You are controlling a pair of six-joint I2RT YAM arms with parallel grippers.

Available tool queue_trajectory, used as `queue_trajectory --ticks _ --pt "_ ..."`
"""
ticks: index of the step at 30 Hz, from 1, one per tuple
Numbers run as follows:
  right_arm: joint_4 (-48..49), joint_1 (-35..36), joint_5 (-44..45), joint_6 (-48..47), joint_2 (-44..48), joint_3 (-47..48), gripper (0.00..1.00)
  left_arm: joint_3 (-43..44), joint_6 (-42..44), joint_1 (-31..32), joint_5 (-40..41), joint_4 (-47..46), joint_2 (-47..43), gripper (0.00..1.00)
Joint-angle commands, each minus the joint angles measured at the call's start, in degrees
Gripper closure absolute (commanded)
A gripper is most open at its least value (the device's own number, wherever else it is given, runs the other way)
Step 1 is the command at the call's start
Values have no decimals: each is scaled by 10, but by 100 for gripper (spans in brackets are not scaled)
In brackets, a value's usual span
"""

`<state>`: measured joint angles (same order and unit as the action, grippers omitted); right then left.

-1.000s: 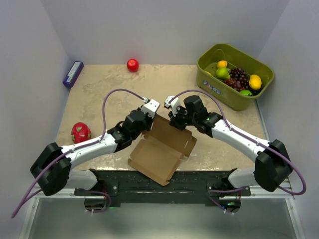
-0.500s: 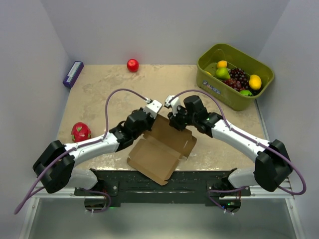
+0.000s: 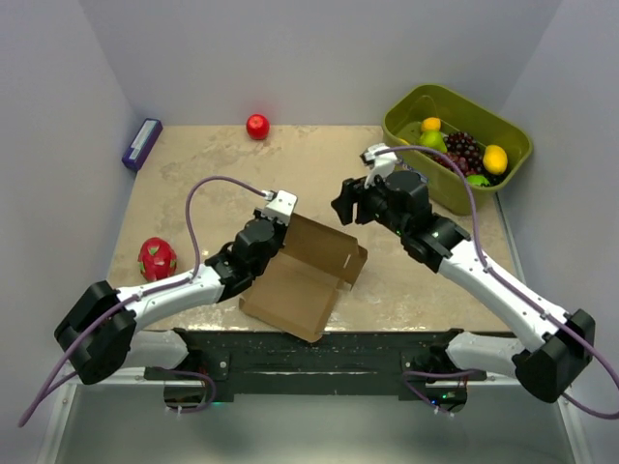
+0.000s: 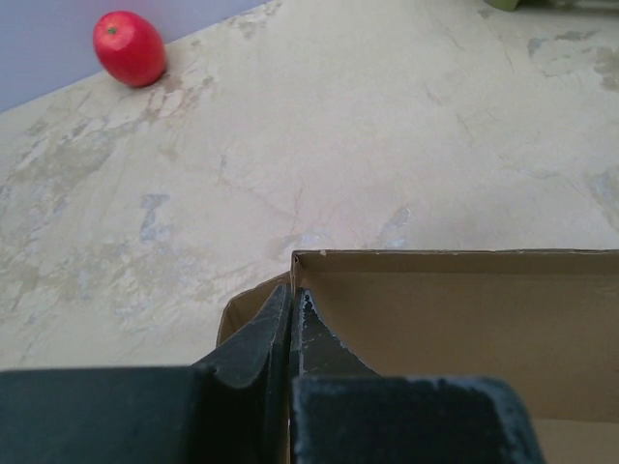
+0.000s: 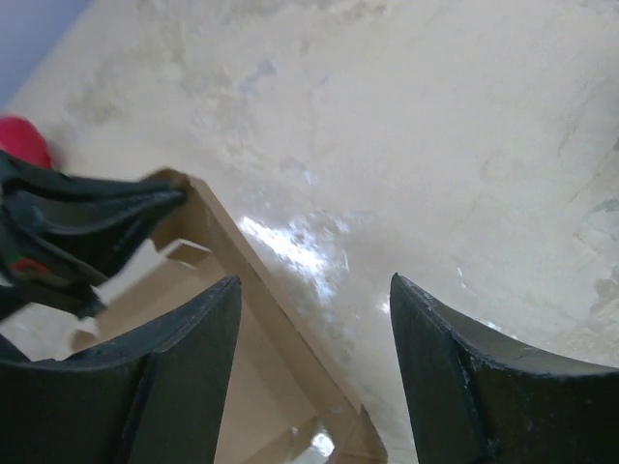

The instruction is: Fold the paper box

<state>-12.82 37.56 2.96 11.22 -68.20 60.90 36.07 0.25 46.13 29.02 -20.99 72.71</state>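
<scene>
The box (image 3: pixel 295 285) is seen at the near edge of the surface (image 3: pixel 193 184), one wall upright and pinched at its corner by the left tool (image 4: pixel 291 304). The right tool (image 5: pixel 314 290) is held wide, apart from it.

A red apple (image 3: pixel 257 126) sits at the worktop's (image 3: pixel 193 184) far edge. A purple box (image 3: pixel 142 143) lies far left and a dragon fruit (image 3: pixel 157 257) nearer left. An olive bin (image 3: pixel 426 179) (grapes, lemons inside) stands far right.
</scene>
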Motion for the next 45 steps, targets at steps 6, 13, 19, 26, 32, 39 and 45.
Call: queue_trajectory --ticks 6,13,19,26,32,39,45 --pt "279 7 -79 425 65 -171 40 19 -51 -5 99 -92 27 100" --pt "358 40 -82 501 28 -212 29 8 -111 -6 103 -85 37 100" --pt "424 52 -42 578 2 -256 21 -47 -161 -6 81 -113 13 100" --pt "431 61 21 632 10 -284 21 -95 -176 -2 75 -134 -15 100" --pt "368 85 57 599 54 -247 21 -87 -164 1 95 -129 -19 100" --pt "413 139 94 662 33 -255 21 -50 -141 1 111 -138 -17 100" --pt "465 148 124 717 -31 -255 22 -37 -124 1 118 -155 -16 100"
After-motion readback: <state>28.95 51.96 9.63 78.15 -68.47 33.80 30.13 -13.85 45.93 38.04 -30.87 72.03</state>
